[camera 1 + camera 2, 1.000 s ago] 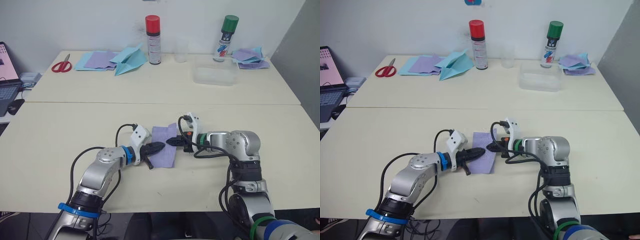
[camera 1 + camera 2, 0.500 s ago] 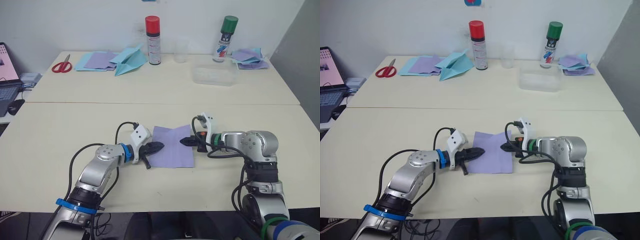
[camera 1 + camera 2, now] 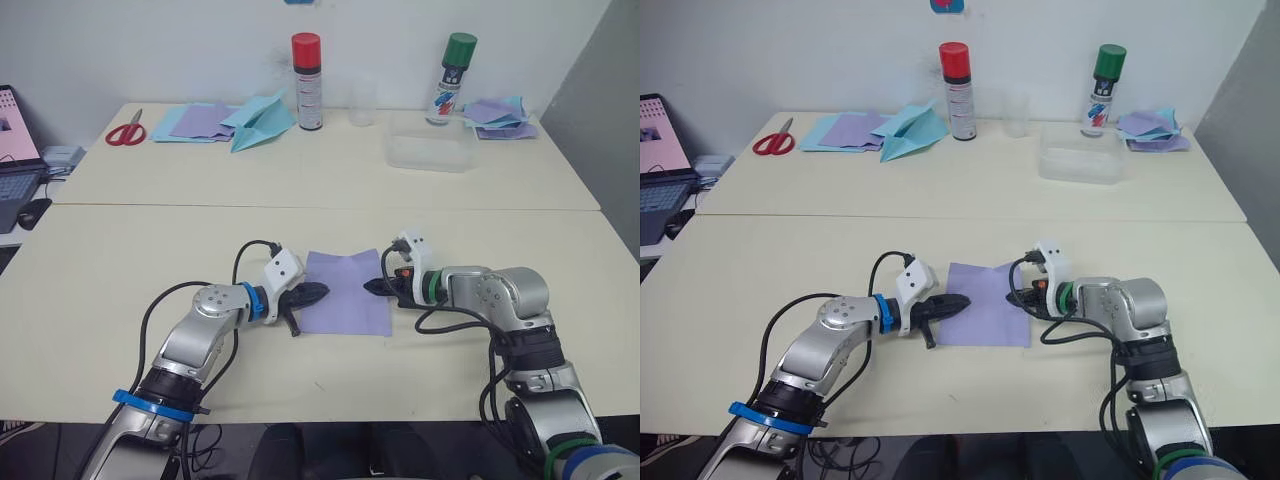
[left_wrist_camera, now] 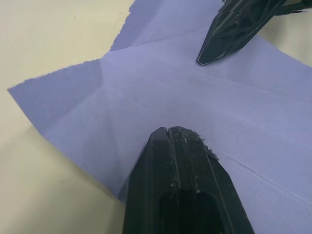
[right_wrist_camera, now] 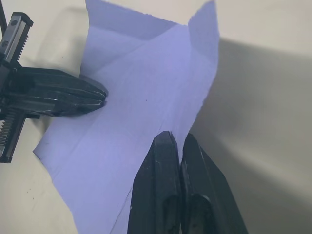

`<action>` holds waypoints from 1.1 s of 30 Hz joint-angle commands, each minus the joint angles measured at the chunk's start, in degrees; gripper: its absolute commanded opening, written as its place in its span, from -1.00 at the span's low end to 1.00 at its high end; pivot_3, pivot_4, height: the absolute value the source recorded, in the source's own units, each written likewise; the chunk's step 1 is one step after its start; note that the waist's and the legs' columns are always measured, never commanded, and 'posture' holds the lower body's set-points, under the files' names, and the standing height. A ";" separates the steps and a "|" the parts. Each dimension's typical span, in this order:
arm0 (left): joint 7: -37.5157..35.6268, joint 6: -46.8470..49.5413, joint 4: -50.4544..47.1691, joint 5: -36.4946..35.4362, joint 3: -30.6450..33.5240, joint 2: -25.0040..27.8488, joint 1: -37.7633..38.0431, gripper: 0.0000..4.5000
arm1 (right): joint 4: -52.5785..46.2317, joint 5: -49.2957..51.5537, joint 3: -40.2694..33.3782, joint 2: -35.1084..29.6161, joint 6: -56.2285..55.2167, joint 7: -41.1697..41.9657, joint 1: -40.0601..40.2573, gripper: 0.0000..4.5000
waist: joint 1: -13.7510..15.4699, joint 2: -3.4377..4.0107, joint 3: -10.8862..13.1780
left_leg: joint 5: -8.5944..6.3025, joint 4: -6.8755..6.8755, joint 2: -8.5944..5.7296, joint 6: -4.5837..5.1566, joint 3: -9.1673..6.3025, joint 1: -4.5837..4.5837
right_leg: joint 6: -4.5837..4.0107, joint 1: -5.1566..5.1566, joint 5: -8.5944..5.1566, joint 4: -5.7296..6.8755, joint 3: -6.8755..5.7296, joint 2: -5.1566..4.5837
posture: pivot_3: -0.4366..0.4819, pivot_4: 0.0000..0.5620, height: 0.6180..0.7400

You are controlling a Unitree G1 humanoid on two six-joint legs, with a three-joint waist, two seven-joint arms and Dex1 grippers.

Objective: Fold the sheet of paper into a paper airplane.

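Sheet of paper (image 3: 346,292) lying spread nearly flat on the near tabletop (image 3: 120,260), directly between the two sets of fingers, several crease lines crossing it and one far corner slightly lifted. Left gripper (image 3: 312,294) with fingers pressed together, tip resting on the sheet well in from the edge nearest it; from the left wrist view, apparently pinning rather than pinching, though hard to confirm. Right gripper (image 3: 376,287) with fingers clenched at the opposite edge; from the right wrist view, edge seems nipped between the tips, not certain. No paper airplane shape formed yet: judged early in the task, sheet opened out and creased only. Handling estimate: very light, thin, limp away from the creases, prone to sliding on the smooth tabletop and to tearing or crumpling under a hard pull; existing creases likely to act as ready hinges. Best hold judged at an edge or corner just ahead of the fingertips, one side pinned down while the other lifts and folds across. Risk: sheet skating away if either contact lets go.
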 commanded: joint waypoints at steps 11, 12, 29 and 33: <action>0.82 -1.01 3.40 3.50 -0.91 0.64 0.02 -1.00 | -0.50 -0.80 0.88 -2.86 -2.78 1.27 2.06 -0.99 | 0.08 0.08 -0.10 | 0.01 0.16 -0.01 0.01 0.00 0.13 | 0.05 0.28 0.03 -0.02 -0.07 0.00 | -0.05 -0.47 1.00; 0.81 -1.11 3.42 3.55 -0.97 0.54 0.00 -1.00 | -0.64 -0.76 0.89 -2.72 -2.94 1.26 2.08 -0.92 | 0.08 0.08 -0.10 | 0.01 0.18 -0.01 0.01 0.00 0.13 | 0.06 0.29 0.03 -0.02 -0.07 0.00 | -0.05 -0.47 1.00; 0.04 -1.92 3.84 4.01 -1.10 0.62 0.14 -1.00 | 3.85 -4.95 0.75 -3.10 -16.59 2.62 -0.83 -0.01 | 0.03 0.09 -0.14 | 0.01 0.19 -0.01 0.01 0.03 0.61 | 0.11 0.72 0.05 -0.02 -0.01 0.01 | -0.05 -0.47 1.00; -0.01 -1.95 3.96 4.04 -1.11 0.57 -0.06 -1.00 | 6.70 -5.73 0.22 -1.34 -19.14 2.03 -1.79 -0.01 | 0.03 0.09 -0.14 | 0.01 0.19 0.00 0.01 0.03 0.61 | 0.11 0.72 0.05 -0.02 0.00 0.01 | -0.05 -0.47 1.00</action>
